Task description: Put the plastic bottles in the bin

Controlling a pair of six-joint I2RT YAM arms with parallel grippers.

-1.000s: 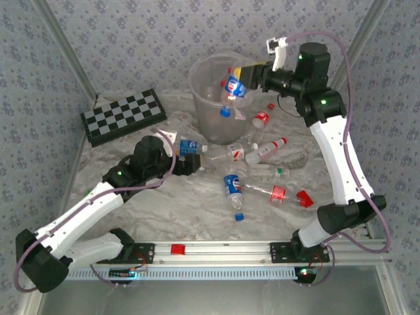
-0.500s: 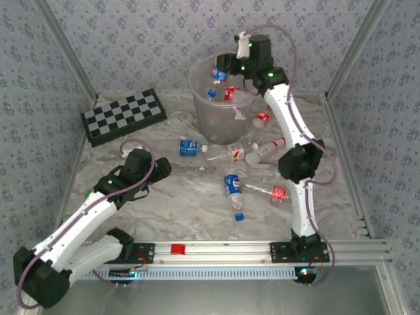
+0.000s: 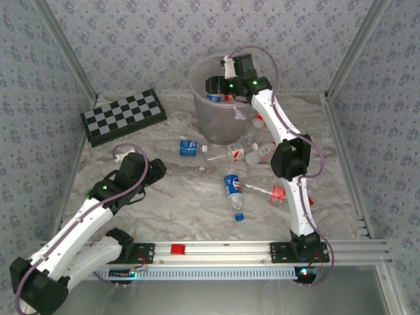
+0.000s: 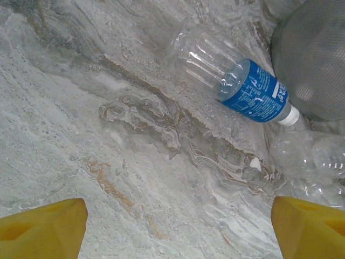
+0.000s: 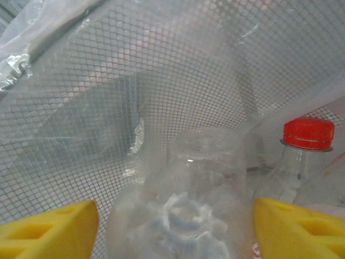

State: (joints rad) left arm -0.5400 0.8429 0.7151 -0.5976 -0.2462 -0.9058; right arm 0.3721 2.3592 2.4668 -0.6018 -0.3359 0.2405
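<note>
The bin [image 3: 197, 111] stands at the back middle of the table, its mesh wall and liner [image 5: 135, 70] close in the right wrist view. My right gripper [image 3: 211, 86] reaches into its mouth. Its jaws are open, and a blurred clear bottle [image 5: 183, 216] sits between them with a small gap on each side. That bottle's blue label [image 3: 215, 98] shows inside the bin. A red-capped bottle [image 5: 308, 133] lies in there too. My left gripper [image 3: 157, 169] hangs open and empty over the table, short of a blue-labelled bottle [image 4: 253, 97] [image 3: 188, 147].
Several more bottles lie right of the bin and mid-table, among them a Pepsi bottle [image 3: 232, 186] and a red-labelled one [image 3: 276, 193]. The Pepsi bottle's blue cap [image 3: 239, 216] points to the front. The chessboard [image 3: 125, 116] is at the back left.
My right arm swung left over the bin with the blue-labelled bottle and its jaws widened. My left arm drew back toward the near left, away from the blue-labelled bottle on the table.
</note>
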